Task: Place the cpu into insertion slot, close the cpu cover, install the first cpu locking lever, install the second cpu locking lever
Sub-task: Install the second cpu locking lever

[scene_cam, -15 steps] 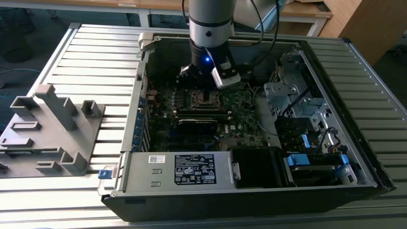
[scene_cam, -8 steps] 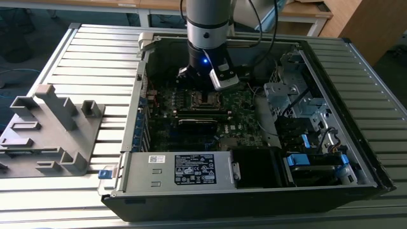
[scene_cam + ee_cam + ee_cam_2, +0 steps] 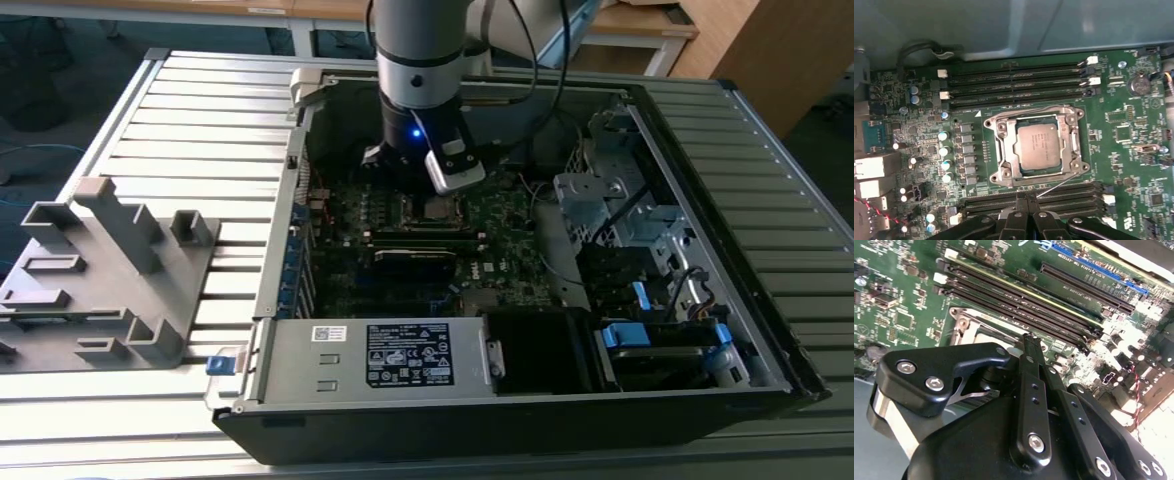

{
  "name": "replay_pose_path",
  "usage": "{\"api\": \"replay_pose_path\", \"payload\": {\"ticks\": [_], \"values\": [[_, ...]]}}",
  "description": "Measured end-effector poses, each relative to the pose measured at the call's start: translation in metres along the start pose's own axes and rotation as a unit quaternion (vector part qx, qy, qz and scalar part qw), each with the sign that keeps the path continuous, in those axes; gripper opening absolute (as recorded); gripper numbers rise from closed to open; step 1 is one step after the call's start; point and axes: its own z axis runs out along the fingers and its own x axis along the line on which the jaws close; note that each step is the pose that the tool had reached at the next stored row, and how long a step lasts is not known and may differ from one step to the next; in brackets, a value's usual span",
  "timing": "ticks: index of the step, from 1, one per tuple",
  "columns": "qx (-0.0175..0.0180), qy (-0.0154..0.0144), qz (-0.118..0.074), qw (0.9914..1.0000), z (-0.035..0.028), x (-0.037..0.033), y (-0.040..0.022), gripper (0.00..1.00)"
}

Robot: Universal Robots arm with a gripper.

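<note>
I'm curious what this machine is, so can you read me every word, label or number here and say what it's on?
White label on the grey box in the exterior view: printed lines and symbols, too small to read.
cpu top: faint print, too blurred to read.
Green motherboard: white lettering, too small to read.
No text can be read clearly.

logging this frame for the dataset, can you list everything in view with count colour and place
computer case: 1, dark, open, on the slatted table
slatted table: 1, light grey, under the case
motherboard: 1, green, inside the case
cpu: 1, grey-bronze, seated in the insertion slot
cpu cover: 1, silvery, down around the cpu
lever: 1, thin metal, sticking out at an angle from the socket corner
memory slots: several, black, on two sides of the socket
power supply: 1, grey, near edge of the case
plastic fixture: 1, grey, exterior view's left
hand: 1, black, fingers together, by the lever
</note>
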Motion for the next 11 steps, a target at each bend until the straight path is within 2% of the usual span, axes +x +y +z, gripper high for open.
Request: {"api": "replay_pose_path", "payload": {"ticks": [7,11], "values": [[-0.0001,0.0000,0.000,1.00000,0.0124,0.0033,-0.0015,0.11],[0.0000,0.0000,0.000,1.00000,0.0160,0.0049,-0.0021,0.11]]}}
